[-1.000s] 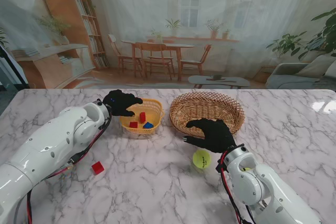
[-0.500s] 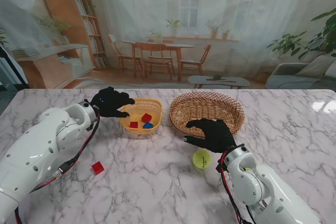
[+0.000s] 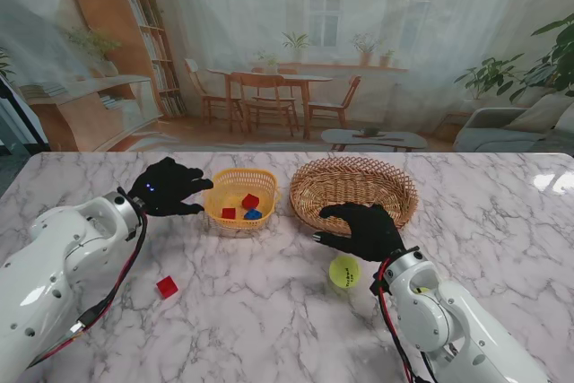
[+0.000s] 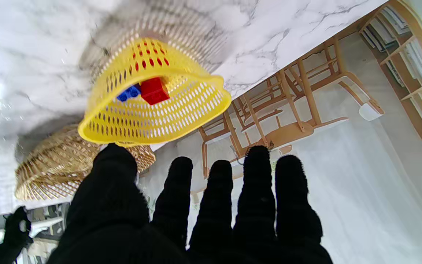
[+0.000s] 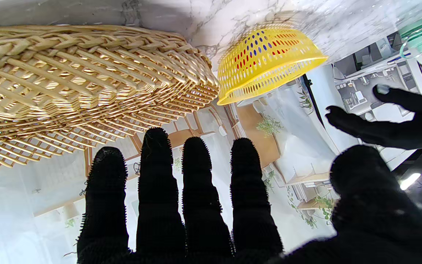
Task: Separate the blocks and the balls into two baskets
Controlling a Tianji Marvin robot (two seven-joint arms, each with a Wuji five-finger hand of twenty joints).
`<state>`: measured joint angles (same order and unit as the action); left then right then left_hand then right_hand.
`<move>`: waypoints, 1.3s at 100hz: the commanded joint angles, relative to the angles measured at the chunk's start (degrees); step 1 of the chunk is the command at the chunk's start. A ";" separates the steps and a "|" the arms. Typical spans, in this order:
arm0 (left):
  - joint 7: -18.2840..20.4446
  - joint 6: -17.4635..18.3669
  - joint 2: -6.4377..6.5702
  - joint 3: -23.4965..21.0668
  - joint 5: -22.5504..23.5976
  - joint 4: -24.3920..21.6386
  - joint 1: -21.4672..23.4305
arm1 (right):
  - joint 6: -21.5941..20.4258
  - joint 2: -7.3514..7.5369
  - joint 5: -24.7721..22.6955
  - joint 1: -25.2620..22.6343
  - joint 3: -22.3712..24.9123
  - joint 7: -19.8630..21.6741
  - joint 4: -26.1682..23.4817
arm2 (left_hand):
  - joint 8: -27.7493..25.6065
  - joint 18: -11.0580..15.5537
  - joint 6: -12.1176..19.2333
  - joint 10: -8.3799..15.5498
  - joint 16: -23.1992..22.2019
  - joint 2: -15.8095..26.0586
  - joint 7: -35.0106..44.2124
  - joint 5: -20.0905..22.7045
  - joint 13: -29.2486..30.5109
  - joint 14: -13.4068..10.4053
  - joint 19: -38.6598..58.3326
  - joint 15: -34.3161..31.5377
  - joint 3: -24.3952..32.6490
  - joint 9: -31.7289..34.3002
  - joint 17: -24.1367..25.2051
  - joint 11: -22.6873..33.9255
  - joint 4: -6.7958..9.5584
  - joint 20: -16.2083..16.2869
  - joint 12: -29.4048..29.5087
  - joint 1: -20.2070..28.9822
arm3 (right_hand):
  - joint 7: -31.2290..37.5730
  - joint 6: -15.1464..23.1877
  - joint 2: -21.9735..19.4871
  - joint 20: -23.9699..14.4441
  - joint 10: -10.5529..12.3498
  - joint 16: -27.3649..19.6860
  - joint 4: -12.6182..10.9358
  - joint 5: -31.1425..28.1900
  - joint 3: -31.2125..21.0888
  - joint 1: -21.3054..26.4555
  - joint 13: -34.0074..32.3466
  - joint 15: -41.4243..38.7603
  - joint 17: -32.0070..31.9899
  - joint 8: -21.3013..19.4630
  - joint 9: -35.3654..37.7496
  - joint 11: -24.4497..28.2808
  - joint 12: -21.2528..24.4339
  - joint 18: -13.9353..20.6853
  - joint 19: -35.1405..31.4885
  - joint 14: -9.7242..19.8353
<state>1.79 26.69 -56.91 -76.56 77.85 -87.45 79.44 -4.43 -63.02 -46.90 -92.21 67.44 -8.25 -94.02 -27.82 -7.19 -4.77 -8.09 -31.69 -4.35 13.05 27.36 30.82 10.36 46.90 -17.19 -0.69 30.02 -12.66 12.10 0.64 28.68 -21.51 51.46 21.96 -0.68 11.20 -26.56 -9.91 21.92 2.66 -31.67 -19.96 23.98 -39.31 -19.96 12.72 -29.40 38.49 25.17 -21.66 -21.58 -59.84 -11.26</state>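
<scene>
The yellow plastic basket [image 3: 240, 182] [image 4: 181, 121] [image 5: 269, 66] holds two red blocks [image 3: 250, 201] and a blue block [image 3: 254, 214] [image 4: 128, 93]. My left hand [image 3: 167, 187] [image 4: 196, 216] hovers open just left of it, fingers spread, holding nothing. One more red block [image 3: 167, 287] lies on the table nearer to me, on the left. The wicker basket [image 3: 353, 188] [image 5: 68, 84] sits to the right. My right hand [image 3: 362, 229] [image 5: 196, 205] is open above the table, between the wicker basket and a yellow-green ball [image 3: 344, 272] that lies close in front of its wrist.
The marble table [image 3: 269, 311] stretches around both baskets. A printed room backdrop stands behind the table's far edge. My two white arms come in from the near corners.
My left hand has pulled back leftward from over the yellow basket to beside it; a red block it released now lies inside. The right hand has stayed put.
</scene>
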 commanded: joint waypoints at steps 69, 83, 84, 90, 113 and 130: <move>-6.87 2.82 1.31 -16.59 7.33 -6.40 21.32 | 0.45 0.01 -0.47 0.19 -0.39 0.01 0.26 | -0.25 -2.40 -0.94 -1.36 0.83 1.08 -2.02 0.86 -0.62 1.66 -1.24 1.75 -0.44 0.11 0.42 -3.56 -0.80 0.15 0.77 -1.05 | -0.93 -0.87 -1.67 0.05 -0.41 0.46 -1.03 1.68 0.58 1.33 0.46 0.70 -0.86 0.41 -1.20 0.65 -0.07 -0.96 0.65 -0.43; -5.43 2.97 1.30 -15.44 6.34 -5.41 20.71 | 0.60 0.04 -0.47 0.47 -0.68 0.28 0.46 | 0.08 -2.67 -1.01 -1.97 2.31 0.62 -2.89 -0.61 -1.12 1.61 -3.22 3.06 -0.41 -2.81 0.92 -6.44 -0.80 -0.87 3.69 -1.29 | -0.94 -0.87 -1.64 0.05 -0.39 0.47 -1.02 1.74 0.60 1.31 0.43 0.69 -0.87 0.40 -1.15 0.66 -0.07 -0.98 0.66 -0.47; -5.25 2.97 1.29 -15.36 6.23 -5.39 20.70 | 0.60 0.05 -0.48 0.48 -0.68 0.28 0.47 | 0.15 -2.66 -1.17 -2.09 2.37 0.59 -3.06 -0.93 -1.13 1.70 -3.26 3.09 -0.41 -2.90 0.94 -6.55 -0.80 -0.90 3.85 -1.28 | -0.94 -0.88 -1.66 0.06 -0.42 0.47 -1.03 1.75 0.58 1.34 0.42 0.68 -0.87 0.40 -1.12 0.68 -0.07 -0.98 0.66 -0.45; -3.89 2.91 1.15 -15.00 5.27 -5.43 20.80 | 0.57 0.05 -0.49 0.50 -0.70 0.27 0.50 | 1.19 -2.63 -3.04 -3.11 2.88 0.71 -4.83 -3.27 -1.12 1.94 -3.51 3.21 -0.44 -3.54 0.71 -7.48 -0.79 -1.16 5.36 -1.57 | -0.94 -0.84 -1.67 0.05 -0.41 0.47 -1.03 1.74 0.58 1.33 0.44 0.69 -0.82 0.40 -1.09 0.69 -0.08 -0.93 0.64 -0.49; -0.59 1.99 0.67 -13.14 1.70 -5.26 21.99 | 0.55 0.03 -0.48 0.47 -0.68 0.19 0.47 | 1.93 -2.69 -7.07 -3.36 1.80 1.45 -4.65 -2.94 -0.39 2.71 -0.36 1.10 -0.64 -0.58 -0.33 -4.52 -0.96 0.20 3.56 -3.51 | -0.97 -0.83 -1.67 0.07 -0.46 0.47 -1.03 1.81 0.59 1.30 0.43 0.68 -0.88 0.41 -1.20 0.63 -0.07 -0.94 0.69 -0.50; -1.19 0.54 0.71 -12.24 2.55 -5.10 22.99 | 0.57 0.04 -0.46 0.56 -0.77 0.29 0.51 | -1.24 -2.04 -7.65 -2.73 -3.04 -0.22 -1.99 -2.03 0.67 2.79 3.87 -2.67 -0.66 0.48 -1.52 -0.24 -1.05 2.90 -2.75 -5.45 | -0.98 -0.94 -1.72 0.06 -0.43 0.47 -1.03 1.82 0.57 1.29 0.43 0.68 -0.86 0.41 -1.22 0.64 -0.07 -0.96 0.67 -0.49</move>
<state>-0.19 27.80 -55.90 -89.13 80.33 -92.97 101.48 -4.12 -62.96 -47.25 -91.62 66.82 -8.12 -93.66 -27.69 -7.96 -10.37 -10.29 -32.83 -4.35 9.90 24.64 30.92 11.74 48.51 -17.60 -0.72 29.37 -13.80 10.73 0.64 29.86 -22.48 48.14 21.96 -0.68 11.20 -26.56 -9.91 21.92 2.66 -31.67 -19.96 23.98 -39.31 -19.96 12.72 -29.40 38.49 25.17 -21.66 -21.58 -59.84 -11.26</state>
